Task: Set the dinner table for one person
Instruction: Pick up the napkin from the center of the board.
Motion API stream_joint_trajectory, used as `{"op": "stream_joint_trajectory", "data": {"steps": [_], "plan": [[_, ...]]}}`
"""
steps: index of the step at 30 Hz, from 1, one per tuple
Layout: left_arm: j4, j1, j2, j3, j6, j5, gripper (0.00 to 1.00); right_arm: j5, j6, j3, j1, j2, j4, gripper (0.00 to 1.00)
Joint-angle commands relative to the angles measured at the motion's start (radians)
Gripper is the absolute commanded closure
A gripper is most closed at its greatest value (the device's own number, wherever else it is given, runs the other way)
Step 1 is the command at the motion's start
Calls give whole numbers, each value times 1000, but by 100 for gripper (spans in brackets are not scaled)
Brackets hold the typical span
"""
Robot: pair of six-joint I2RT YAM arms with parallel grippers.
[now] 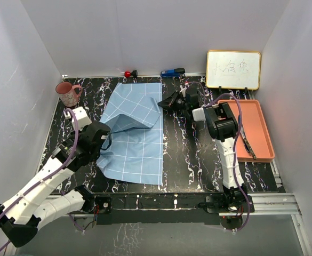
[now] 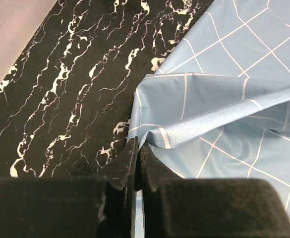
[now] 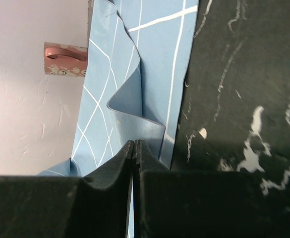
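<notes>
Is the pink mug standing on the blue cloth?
No, the pink mug stands on the dinner table, apart from the blue cloth.

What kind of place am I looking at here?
Probably a robot test booth: plain white walls box in a marble-patterned table, two robot arms are bolted at its near edge, and a whiteboard stands at the back.
</notes>
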Motion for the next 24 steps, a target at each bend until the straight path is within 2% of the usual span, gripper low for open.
{"op": "stream_joint_trajectory", "data": {"steps": [1,8,9,11,15,18,24], "plan": [[33,5,9,-17,13,1,100,-41,37,76,18,57,46,100],[73,5,33,-34,30,26,100,-100,56,107,44,92,62,100],[79,6,36,-37,31,29,100,-109,61,106,47,95,65,96],[91,5,42,-44,35,37,100,-129,65,104,49,99,66,76],[107,5,60,-52,39,53,100,-165,53,82,51,74,89,58],[121,5,72,-52,44,59,100,-164,2,76,50,38,54,52],[132,7,77,-52,53,67,100,-152,-138,100,54,8,-97,51]]}}
